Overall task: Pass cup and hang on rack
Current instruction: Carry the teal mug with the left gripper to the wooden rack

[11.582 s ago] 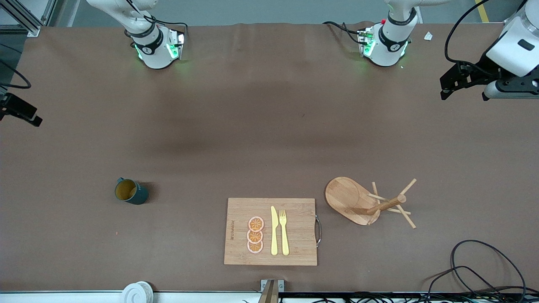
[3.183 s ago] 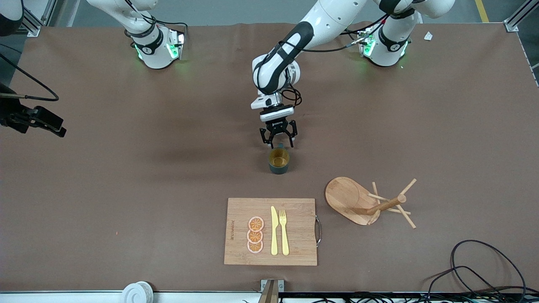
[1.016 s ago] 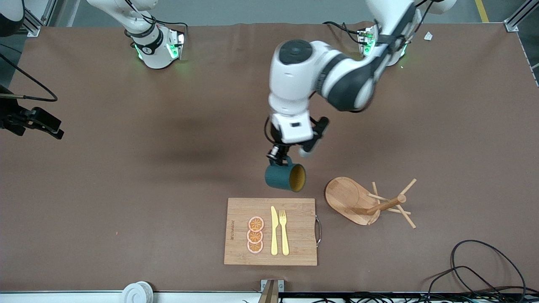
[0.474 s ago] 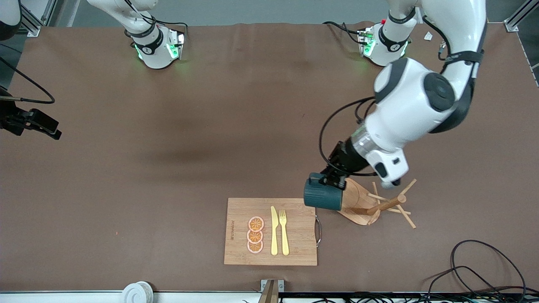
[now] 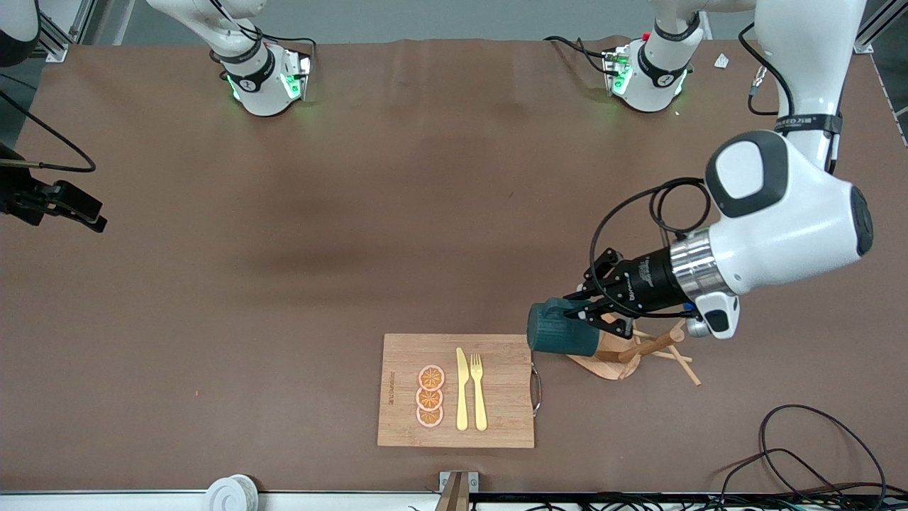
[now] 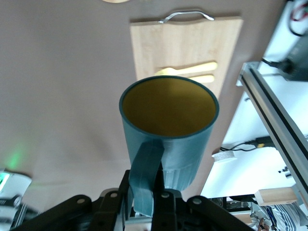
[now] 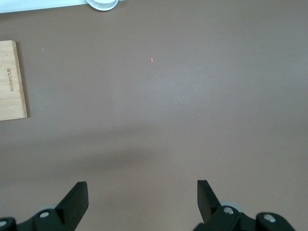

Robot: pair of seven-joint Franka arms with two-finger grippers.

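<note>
Left gripper [image 5: 594,312] clamped on cup [image 5: 564,336] handle, held sideways over rack [image 5: 624,349] base. Right gripper [image 7: 142,199] spread wide, waiting well apart from rack.

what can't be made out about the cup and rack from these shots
- Rack: in the front view the cup and left gripper cover most of its base; whether the cup touches a peg cannot be told.
- Left wrist view: the rack is cut off by the edge.
- Right gripper: open over bare table, waiting.

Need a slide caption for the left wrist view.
Left end effector grips the teal cup by its handle, above the cutting board.
</note>
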